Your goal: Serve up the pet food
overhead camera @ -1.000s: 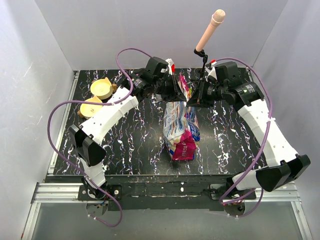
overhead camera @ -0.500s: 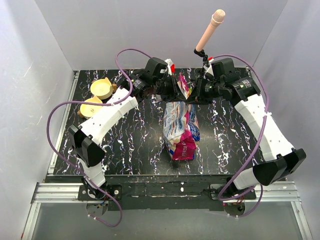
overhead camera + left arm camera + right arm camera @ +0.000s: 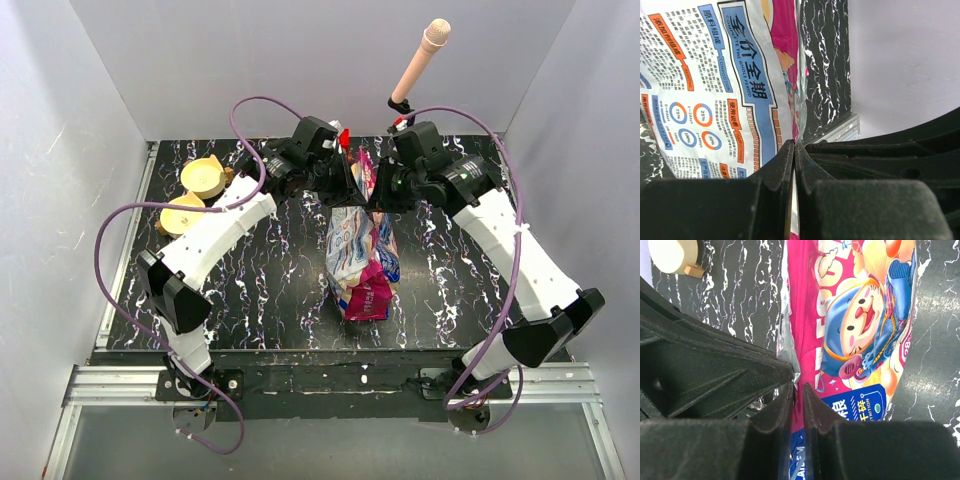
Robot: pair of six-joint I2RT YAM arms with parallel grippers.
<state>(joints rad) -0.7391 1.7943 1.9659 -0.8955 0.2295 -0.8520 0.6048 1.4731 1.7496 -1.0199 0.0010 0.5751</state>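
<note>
The pet food bag (image 3: 360, 258), glossy white, blue and magenta, stands upright at the middle of the black marbled table (image 3: 260, 290). My left gripper (image 3: 350, 180) is shut on the bag's top edge from the left; in the left wrist view the jaws (image 3: 794, 150) pinch the foil edge of the bag (image 3: 715, 75). My right gripper (image 3: 376, 192) is at the same top edge from the right; in the right wrist view its jaws (image 3: 797, 390) are closed to a narrow slit with the bag's (image 3: 860, 315) edge between them. The kibble itself is hidden inside the bag.
Two tan round bowls (image 3: 205, 177) (image 3: 183, 213) sit at the table's far left; one shows in the right wrist view (image 3: 672, 255). A pink microphone-like rod (image 3: 415, 65) stands on a black stand at the back, behind the right gripper. White walls enclose the table.
My right gripper has turned a little at the bag's top edge, next to the left gripper. The left gripper and the bag have stayed in place.
</note>
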